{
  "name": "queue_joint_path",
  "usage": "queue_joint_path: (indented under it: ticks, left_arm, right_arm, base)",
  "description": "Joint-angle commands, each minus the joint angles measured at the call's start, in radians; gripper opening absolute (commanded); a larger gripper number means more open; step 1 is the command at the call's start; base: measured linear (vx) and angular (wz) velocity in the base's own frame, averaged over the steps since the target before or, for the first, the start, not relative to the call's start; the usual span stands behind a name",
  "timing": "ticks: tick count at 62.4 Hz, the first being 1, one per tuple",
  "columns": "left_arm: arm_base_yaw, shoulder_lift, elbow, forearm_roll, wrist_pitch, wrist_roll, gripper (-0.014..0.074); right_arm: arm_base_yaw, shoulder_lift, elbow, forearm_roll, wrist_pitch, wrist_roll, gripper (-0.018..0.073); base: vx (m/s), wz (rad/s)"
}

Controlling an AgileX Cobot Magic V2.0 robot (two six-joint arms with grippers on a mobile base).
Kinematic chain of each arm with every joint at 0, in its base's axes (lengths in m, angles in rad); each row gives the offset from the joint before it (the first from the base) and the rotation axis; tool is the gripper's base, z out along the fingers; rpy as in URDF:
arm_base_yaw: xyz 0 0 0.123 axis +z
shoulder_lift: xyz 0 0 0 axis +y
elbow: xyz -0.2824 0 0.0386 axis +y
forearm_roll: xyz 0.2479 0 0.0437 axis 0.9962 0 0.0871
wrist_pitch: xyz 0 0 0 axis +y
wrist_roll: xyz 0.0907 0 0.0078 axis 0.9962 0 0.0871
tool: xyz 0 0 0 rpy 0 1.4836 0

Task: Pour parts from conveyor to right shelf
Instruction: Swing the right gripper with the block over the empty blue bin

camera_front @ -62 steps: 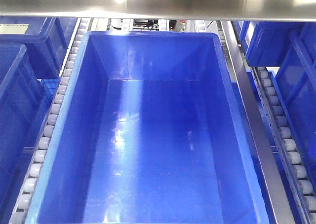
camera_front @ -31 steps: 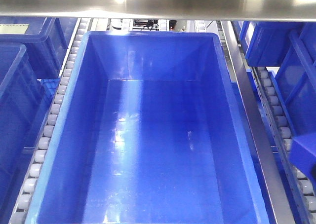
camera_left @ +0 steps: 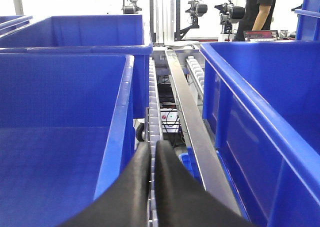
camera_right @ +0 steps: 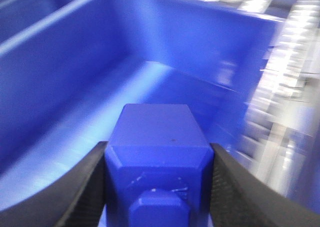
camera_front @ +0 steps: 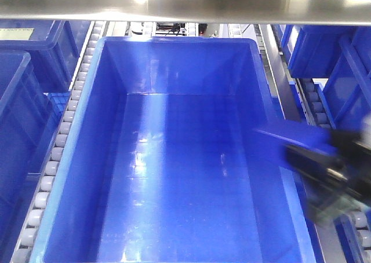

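One of the parts, a bright-blue block (camera_right: 157, 152) with a small knob, sits clamped between the black fingers of my right gripper (camera_right: 158, 148). In the front view that gripper (camera_front: 317, 159) is blurred and carries the block (camera_front: 293, 137) over the right rim of the large blue bin (camera_front: 174, 176) in the middle. My left gripper (camera_left: 152, 146) is shut with nothing in it, above a roller track (camera_left: 153, 102) between two bins. The conveyor is out of view.
More blue bins stand on the left (camera_front: 23, 101) and right (camera_front: 342, 72) of the rack. Grey rollers (camera_front: 58, 153) and a steel rail (camera_front: 290, 124) flank the middle bin. A steel beam crosses overhead. A person (camera_left: 260, 7) stands behind the rack.
My right gripper with the block has come in from the lower right and moved left and up, over the middle bin's right rim. The left side has not changed.
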Motion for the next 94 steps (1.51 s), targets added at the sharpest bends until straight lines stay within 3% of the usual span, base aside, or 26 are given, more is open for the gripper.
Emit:
queue_joint_path:
  ticks: [1,15,41,48,58,72,79,94]
  left_arm:
    - [0.000,-0.015,0.031,-0.003,-0.075,-0.003,-0.0006]
    - [0.000,-0.015,0.031,-0.003,-0.075,-0.003,-0.0006]
    - [0.000,-0.015,0.031,-0.003,-0.075,-0.003,-0.0006]
    - [0.000,-0.015,0.031,-0.003,-0.075,-0.003,-0.0006]
    - [0.000,-0.015,0.031,-0.003,-0.075,-0.003,-0.0006]
    - [0.000,-0.015,0.031,-0.003,-0.075,-0.003,-0.0006]
    - [0.000,-0.015,0.031,-0.003,-0.075,-0.003,-0.0006]
    - [0.000,-0.015,0.031,-0.003,-0.075,-0.003,-0.0006]
  right_arm:
    - [0.065,0.110,-0.079,0.004,-0.133,-0.011,0.0015]
    - [0.210,0.420,-0.223,0.013,-0.197,0.003,0.0020]
    - [0.210,0.872,-0.565,-0.059,0.058,0.186,0.0050]
    - [0.210,0.951,-0.641,-0.129,0.134,0.228,0.0124]
    - [0.210,1.030,-0.719,-0.285,0.229,0.361,0.0312]
    - [0.210,1.047,-0.743,-0.429,0.243,0.489,0.0560]
    - [0.211,1.031,-0.743,-0.437,0.243,0.495,0.0610]
    - [0.211,0.929,-0.739,-0.440,0.240,0.495,0.0595]
  base:
    - [0.00,0.00]
    - [0.00,0.00]
    - [0.00,0.00]
    - [0.00,0.00]
    - [0.00,0.00]
    - [0.00,0.00]
    - [0.00,0.00]
    - [0.00,0.00]
